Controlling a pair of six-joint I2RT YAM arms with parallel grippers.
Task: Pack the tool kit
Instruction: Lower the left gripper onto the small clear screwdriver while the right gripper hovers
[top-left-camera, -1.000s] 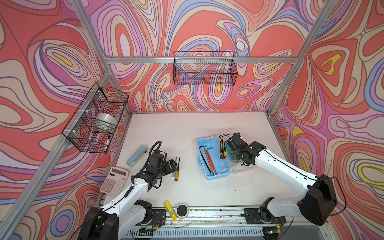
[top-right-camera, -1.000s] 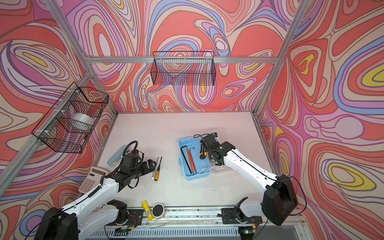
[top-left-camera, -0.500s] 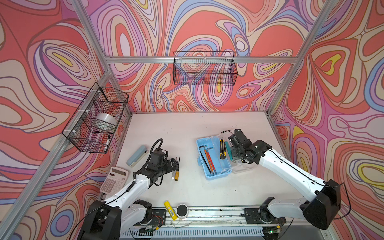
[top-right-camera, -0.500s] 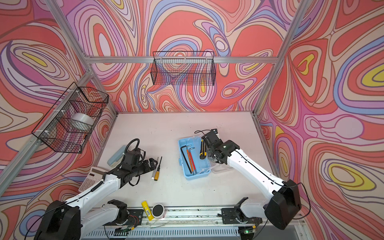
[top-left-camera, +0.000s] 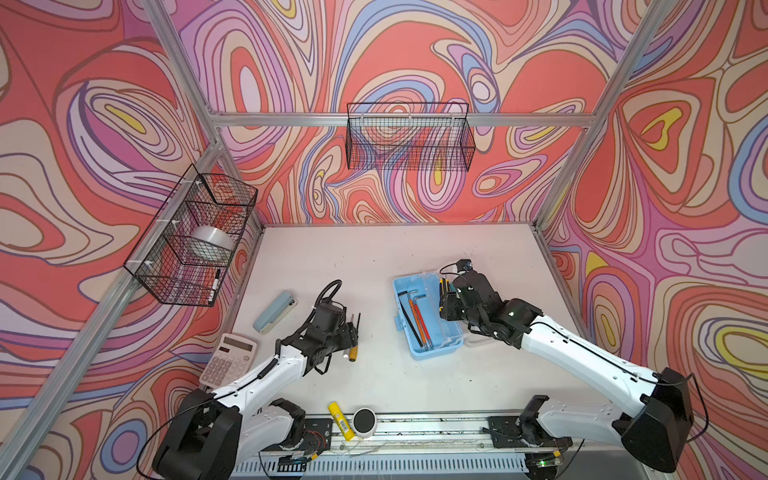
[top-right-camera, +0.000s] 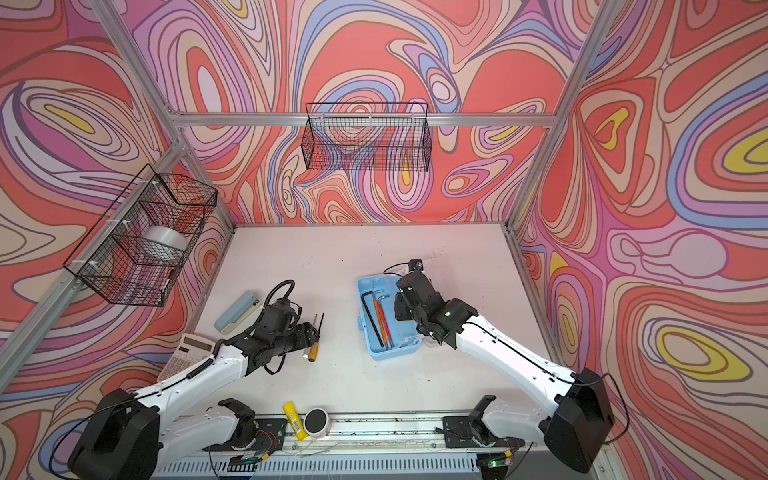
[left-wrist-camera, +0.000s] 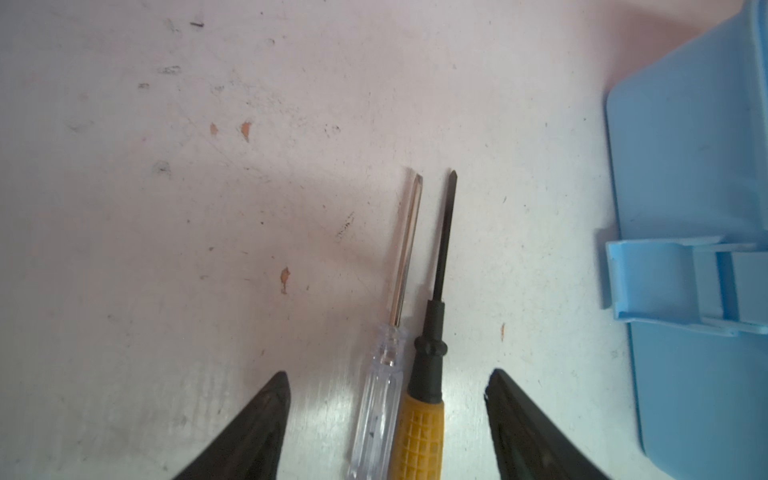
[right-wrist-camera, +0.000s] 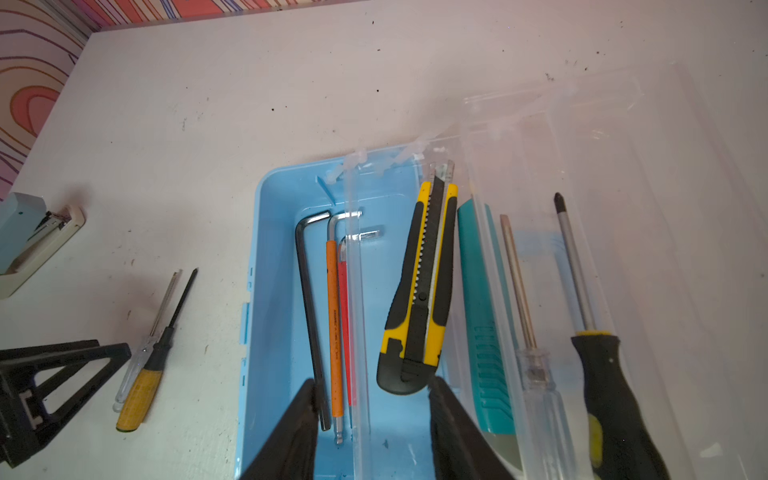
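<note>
Toolkit case (top-left-camera: 432, 349): light blue, open on the surface (top-left-camera: 374, 257), right of middle in both top views. Holds three hex keys (right-wrist-camera: 332, 311) side by side along one long wall, plus a yellow utility knife (right-wrist-camera: 419, 291) lying slantwise. Next to these, at the open clear lid (right-wrist-camera: 582, 145): a teal knife (right-wrist-camera: 482, 311) and two longer screwdrivers (right-wrist-camera: 606, 395); in it or under it, cannot tell. Right claw (right-wrist-camera: 374, 382) over the case's right side, jaws apart, gripping nothing, with the knife's butt just ahead of the fingertips. Out on the bare surface, left of the case: a yellow-handled screwdriver (left-wrist-camera: 419, 428) and a clear-handled screwdriver (left-wrist-camera: 380, 399), side by side, handles touching. Left claw (left-wrist-camera: 388, 374) straddling both handles, jaws wide, a gap on either side.
</note>
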